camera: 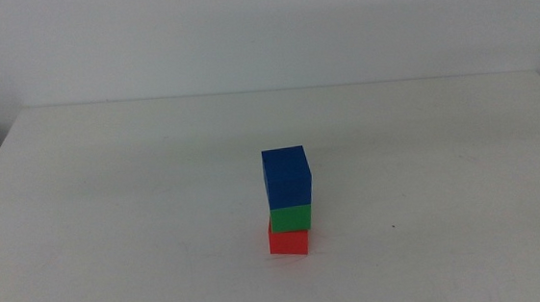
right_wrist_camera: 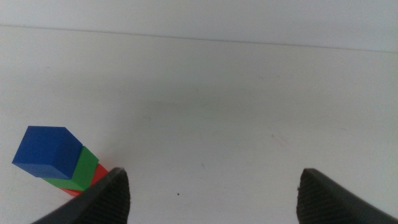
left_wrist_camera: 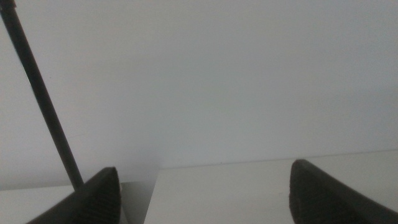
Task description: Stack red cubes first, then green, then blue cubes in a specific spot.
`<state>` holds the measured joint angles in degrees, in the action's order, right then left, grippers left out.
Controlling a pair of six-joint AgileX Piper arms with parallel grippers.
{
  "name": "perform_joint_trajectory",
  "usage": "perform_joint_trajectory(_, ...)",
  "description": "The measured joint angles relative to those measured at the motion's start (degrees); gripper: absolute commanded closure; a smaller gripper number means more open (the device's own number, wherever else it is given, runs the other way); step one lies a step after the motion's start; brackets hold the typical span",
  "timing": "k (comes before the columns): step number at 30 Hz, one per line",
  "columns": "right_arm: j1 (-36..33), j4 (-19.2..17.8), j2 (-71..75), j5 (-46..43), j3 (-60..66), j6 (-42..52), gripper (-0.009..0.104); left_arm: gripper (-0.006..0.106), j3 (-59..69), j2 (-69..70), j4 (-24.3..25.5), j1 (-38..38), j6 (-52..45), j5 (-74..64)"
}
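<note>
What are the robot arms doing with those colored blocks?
Right now nothing is holding the blocks. They stand in a little tower on the white table: the red cube at the bottom, the green cube on it, and the blue cube on top, sitting a bit crooked. The right gripper is open and empty, raised high, off to the right of the tower. The left gripper is open too, waiting off by the table's edge, with no blocks in its view.

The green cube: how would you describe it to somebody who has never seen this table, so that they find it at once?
On the white table, a single stack of three cubes stands near the middle. The green cube is the middle one, resting on the red cube and carrying the blue cube. It alone has a cube both above and below it.
</note>
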<state>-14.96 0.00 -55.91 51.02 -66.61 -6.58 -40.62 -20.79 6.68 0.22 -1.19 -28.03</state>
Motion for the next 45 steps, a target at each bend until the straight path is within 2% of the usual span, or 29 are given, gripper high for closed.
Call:
perform_joint_trajectory(5, 0.00, -3.12, 1.63, -4.29, 3.86, 0.00, 0.001, 0.008, 1.39, 0.62, -0.25, 0.00, 0.00, 0.70)
perform_joint_trajectory(10, 0.00, -7.67, 6.81, -19.23, 14.01, 0.00, 0.001, 0.008, 9.42, 4.03, -5.19, 0.00, 0.00, 3.35)
perform_joint_trajectory(13, 0.00, -8.51, 12.01, -27.64, 23.37, 0.00, 0.001, 0.008, 15.97, 7.78, -8.90, 0.00, 0.00, 4.33)
perform_joint_trajectory(17, 0.33, -8.92, 21.34, -33.95, 36.19, 0.00, 0.001, 0.008, 24.31, 12.65, -10.43, 0.00, 0.00, 4.61)
perform_joint_trajectory(20, 3.03, -8.92, 29.79, -35.33, 45.37, 0.00, 0.001, 0.008, 28.81, 15.71, -10.47, 0.00, 0.00, 4.61)
perform_joint_trajectory(24, 9.95, -8.75, 42.34, -35.26, 56.37, 0.00, 0.001, 0.008, 32.85, 19.36, -10.61, 0.00, 0.00, 5.39)
perform_joint_trajectory(29, 15.88, -7.95, 54.14, -35.21, 65.03, 0.00, 0.001, 0.008, 36.42, 21.46, -10.61, 0.00, 0.00, 8.60)
perform_joint_trajectory(45, 16.62, -7.76, 56.43, -35.67, 68.25, 0.00, 0.001, 0.008, 42.30, 21.52, -10.61, 0.00, 0.00, 15.47)
